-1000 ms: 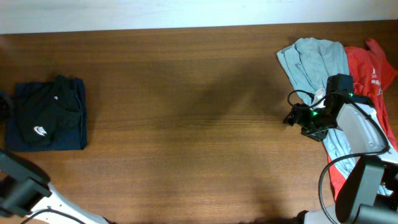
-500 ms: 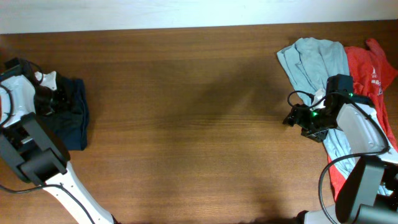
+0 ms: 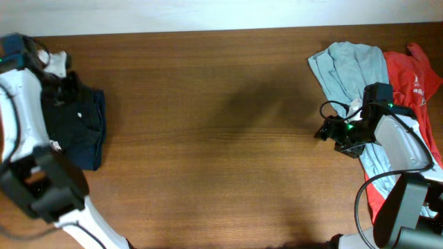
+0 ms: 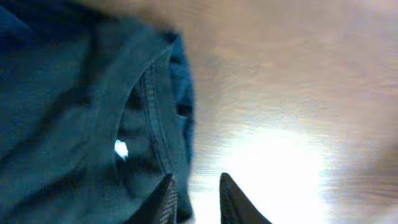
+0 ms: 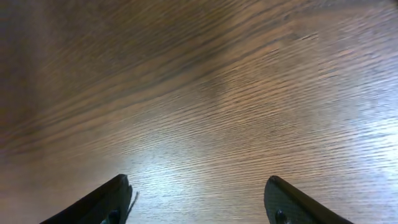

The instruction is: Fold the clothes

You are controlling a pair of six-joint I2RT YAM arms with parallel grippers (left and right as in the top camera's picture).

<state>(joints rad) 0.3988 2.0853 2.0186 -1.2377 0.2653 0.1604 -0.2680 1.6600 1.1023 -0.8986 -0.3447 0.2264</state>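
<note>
Since the dark garment (image 3: 83, 131) lies squared up at the counter's (image 3: 208, 138) left end, apparently finished, the left tool (image 4: 196, 180) hangs low over its edge, fingers narrow with nothing between. The right tool (image 5: 198, 186) points across bare wood, spread wide and empty, just beside the heaped pale blue-grey garment (image 3: 349, 66) and red garment (image 3: 408, 76), probably next.

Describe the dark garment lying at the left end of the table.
The dark garment is soft, navy-black cloth, folded into a rough bundle lying flat on the wooden table. Close up, a stitched neckline and a small white mark show. The left arm reaches over it; contact is unclear.
</note>
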